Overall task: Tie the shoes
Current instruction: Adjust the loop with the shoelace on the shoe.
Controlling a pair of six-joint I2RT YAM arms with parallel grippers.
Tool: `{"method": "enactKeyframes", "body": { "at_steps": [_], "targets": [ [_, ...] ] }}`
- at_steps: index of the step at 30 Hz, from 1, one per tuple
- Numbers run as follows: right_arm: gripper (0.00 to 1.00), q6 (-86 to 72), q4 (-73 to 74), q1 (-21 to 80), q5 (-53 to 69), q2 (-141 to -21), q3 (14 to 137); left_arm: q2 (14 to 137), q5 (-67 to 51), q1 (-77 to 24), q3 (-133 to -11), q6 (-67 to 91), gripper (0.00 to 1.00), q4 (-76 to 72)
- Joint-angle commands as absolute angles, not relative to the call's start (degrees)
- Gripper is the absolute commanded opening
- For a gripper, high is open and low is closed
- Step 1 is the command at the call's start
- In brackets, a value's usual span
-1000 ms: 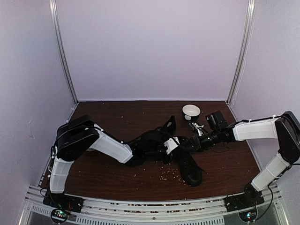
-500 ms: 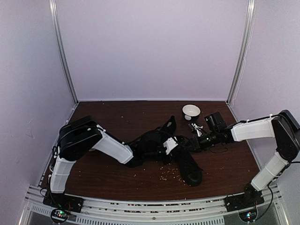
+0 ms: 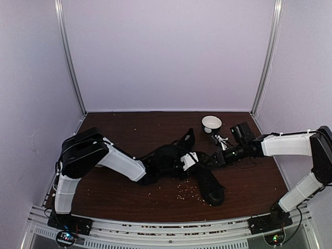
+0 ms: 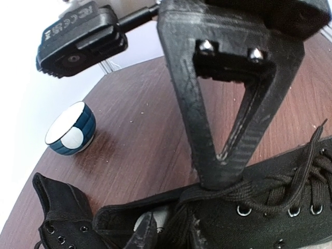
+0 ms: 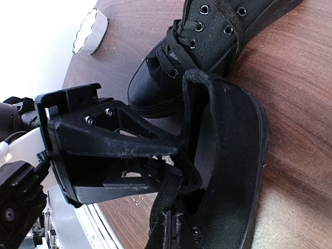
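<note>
At mid-counter (image 3: 129,129), reaching low and inward from both sides over the shoes (image 3: 210,188); pinching a lace (image 5: 174,189) in right gripper (image 3: 215,158); left gripper slightly open.

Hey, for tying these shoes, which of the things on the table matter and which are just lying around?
Part of the job:
- near shoe
- far shoe
- laces
- left gripper
- right gripper, shut on one of the laces

Just lying about:
- bowl, white inside and blue outside, at the back
- pale crumbs scattered on the table
</note>
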State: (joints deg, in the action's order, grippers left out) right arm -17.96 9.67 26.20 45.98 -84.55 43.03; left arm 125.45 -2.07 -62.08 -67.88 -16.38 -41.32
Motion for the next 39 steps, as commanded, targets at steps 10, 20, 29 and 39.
{"method": "enactKeyframes", "body": {
  "at_steps": [10,20,29,39],
  "targets": [
    [0.0,-12.7,16.6,25.7,46.1,-81.9,47.0,121.4,-3.2,-62.0,-68.1,-22.7,0.22,-35.3],
    [0.0,-11.4,20.0,25.1,44.4,-81.4,48.5,121.4,-3.6,-62.0,-68.7,-23.9,0.0,-32.7],
    [0.11,-10.6,19.7,24.8,46.8,-81.7,47.9,121.0,-3.3,-62.0,-68.4,-24.0,0.0,-32.6],
    [0.23,-10.5,18.1,26.7,46.7,-83.2,47.0,121.6,-3.6,-62.0,-70.9,-25.1,0.21,-31.7]
  ]
}}
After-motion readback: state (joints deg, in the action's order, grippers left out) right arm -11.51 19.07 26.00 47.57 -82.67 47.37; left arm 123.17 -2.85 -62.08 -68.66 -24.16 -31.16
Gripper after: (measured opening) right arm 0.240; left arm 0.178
